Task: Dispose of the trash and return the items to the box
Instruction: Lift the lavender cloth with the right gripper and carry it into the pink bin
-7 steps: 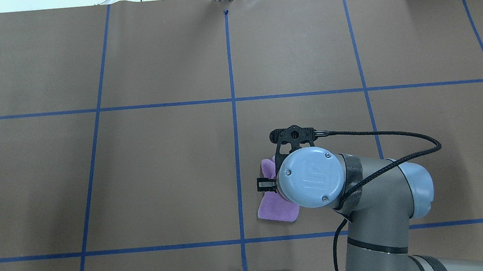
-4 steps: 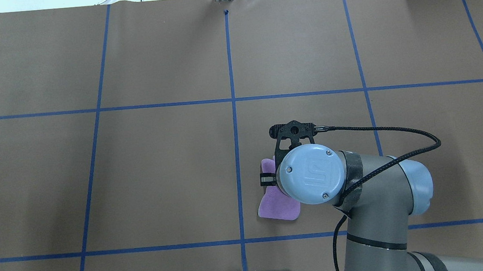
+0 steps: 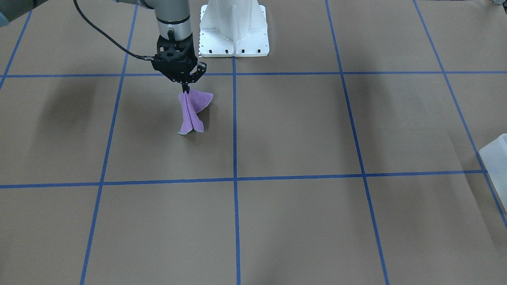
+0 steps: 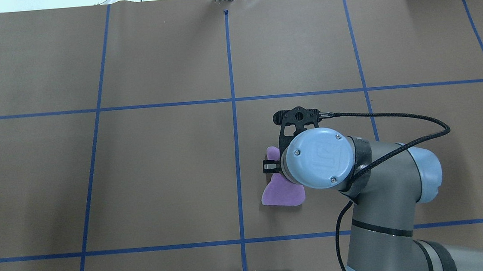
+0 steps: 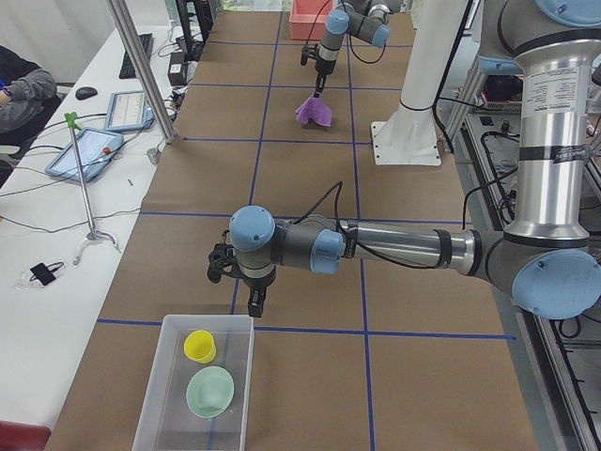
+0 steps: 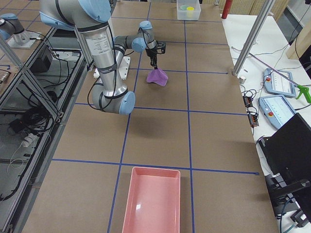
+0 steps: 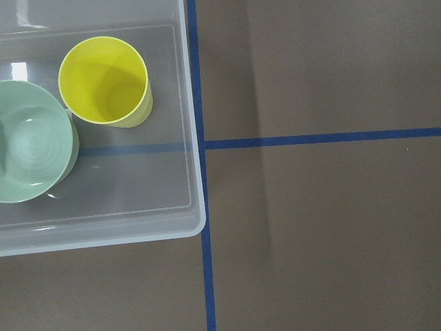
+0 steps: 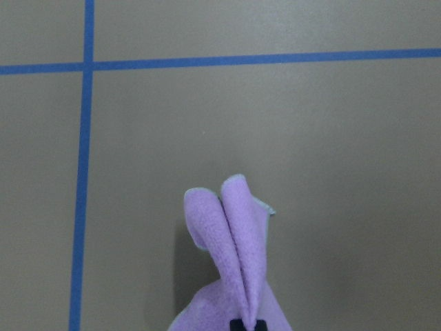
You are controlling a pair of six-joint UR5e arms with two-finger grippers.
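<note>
Overhead exterior: you see the right arm [image 4: 374, 176] come in from the lower right. Its blue wrist cap [image 4: 318, 158] hides most of the right gripper [image 3: 185, 90].
Writing: the cap carries an embossed logo, too faint for you to read.
Right grip: the fingers are pinched together on the top fold of the purple cloth [image 3: 191, 113].
Cloth: it is drawn up into a peak and its lower edges appear to rest on the brown paper [image 3: 317, 130]. It lies near the centre blue tape line [image 3: 234, 118] and the white robot base [image 3: 233, 27].
Container: the box [image 7: 196, 172] sits at the table's left end. It holds a yellow cup [image 7: 103, 81] just beside a green bowl [image 7: 31, 152].
Left grip: the left gripper [image 5: 254, 299] hangs just beside the box's end. You cannot tell whether its fingers are apart or together.
Far end: a pink tray [image 6: 150, 201] lies well apart from the cloth.
</note>
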